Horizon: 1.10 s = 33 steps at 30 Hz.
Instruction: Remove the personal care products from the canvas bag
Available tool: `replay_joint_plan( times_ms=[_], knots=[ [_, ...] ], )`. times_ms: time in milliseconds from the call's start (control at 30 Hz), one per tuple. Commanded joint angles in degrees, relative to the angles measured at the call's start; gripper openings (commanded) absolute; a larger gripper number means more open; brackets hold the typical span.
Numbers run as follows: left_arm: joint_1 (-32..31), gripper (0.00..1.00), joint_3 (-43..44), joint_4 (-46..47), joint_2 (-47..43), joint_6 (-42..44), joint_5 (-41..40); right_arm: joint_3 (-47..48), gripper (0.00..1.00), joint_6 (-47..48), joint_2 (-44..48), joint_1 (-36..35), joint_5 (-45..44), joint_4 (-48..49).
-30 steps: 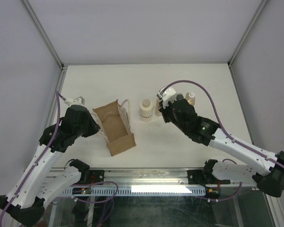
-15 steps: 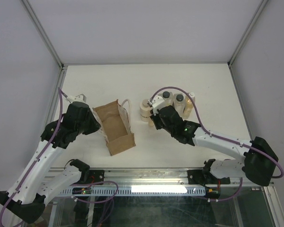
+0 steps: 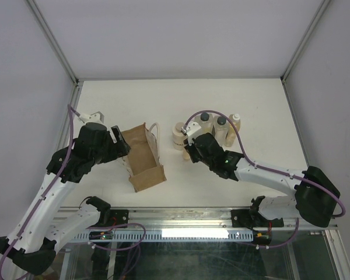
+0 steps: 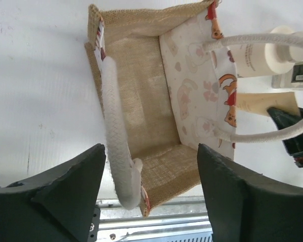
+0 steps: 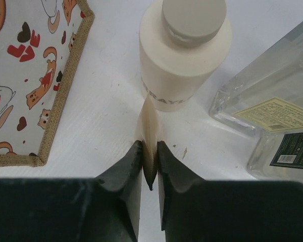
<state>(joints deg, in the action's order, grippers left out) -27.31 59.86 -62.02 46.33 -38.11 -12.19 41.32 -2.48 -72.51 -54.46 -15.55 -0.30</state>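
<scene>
The brown canvas bag (image 3: 144, 156) (image 4: 141, 101) lies open on the white table, and I see nothing inside it. My left gripper (image 3: 121, 146) (image 4: 150, 201) is open at the bag's left side, with a white loop handle (image 4: 115, 146) lying loose between its jaws. Right of the bag stand a cream-white round bottle (image 3: 178, 137) (image 5: 184, 55), two clear square bottles (image 3: 205, 121) (image 3: 221, 123) (image 5: 262, 101) and a slim amber bottle (image 3: 236, 125). My right gripper (image 3: 188, 147) (image 5: 150, 161) is shut on the flat end of the small beige tube (image 5: 150, 126), low beside the cream bottle.
The bag's printed side (image 5: 20, 75) faces the bottles, with its second handle (image 4: 262, 133) looping towards them. A metal rail (image 4: 161, 219) runs along the table's near edge. Enclosure walls and frame posts (image 3: 291, 64) close in the back and sides.
My left gripper has opened and let go of the bag's handle. The right arm swung left, bringing the beige tube down beside the cream bottle.
</scene>
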Motion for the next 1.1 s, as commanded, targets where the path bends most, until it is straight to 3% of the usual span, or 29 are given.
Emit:
replay_joint_plan(
  times_ms=[0, 100, 367, 600, 833, 1067],
  knots=[
    [0.12, 0.8, 5.16, 1.48, -0.8, 1.87, -1.9, 0.82, 0.22, -1.1, 0.17, 0.01, -0.17, 2.91],
    [0.06, 0.98, 8.47, 1.13, -0.7, 2.94, -3.06, 0.53, 0.34, -1.81, 0.26, 0.01, -0.07, 2.27],
    [0.06, 0.99, 18.26, -0.1, 2.14, 7.67, -5.33, 2.41, 0.71, -3.29, 4.17, 0.0, -2.26, -2.5],
    [0.06, 0.99, 21.2, 1.46, 3.78, 9.6, -6.13, 14.35, 0.99, -3.48, 9.47, 0.09, -10.87, -16.61],
    [0.06, 0.99, 25.75, 3.27, 7.77, 11.93, -7.16, 31.16, 0.99, 1.39, 14.0, 0.27, -24.88, -27.51],
    [0.06, 0.99, 34.23, 4.76, 12.45, 15.43, -9.46, 45.96, 0.99, 7.12, 20.27, 0.23, -27.58, -29.09]
  ],
)
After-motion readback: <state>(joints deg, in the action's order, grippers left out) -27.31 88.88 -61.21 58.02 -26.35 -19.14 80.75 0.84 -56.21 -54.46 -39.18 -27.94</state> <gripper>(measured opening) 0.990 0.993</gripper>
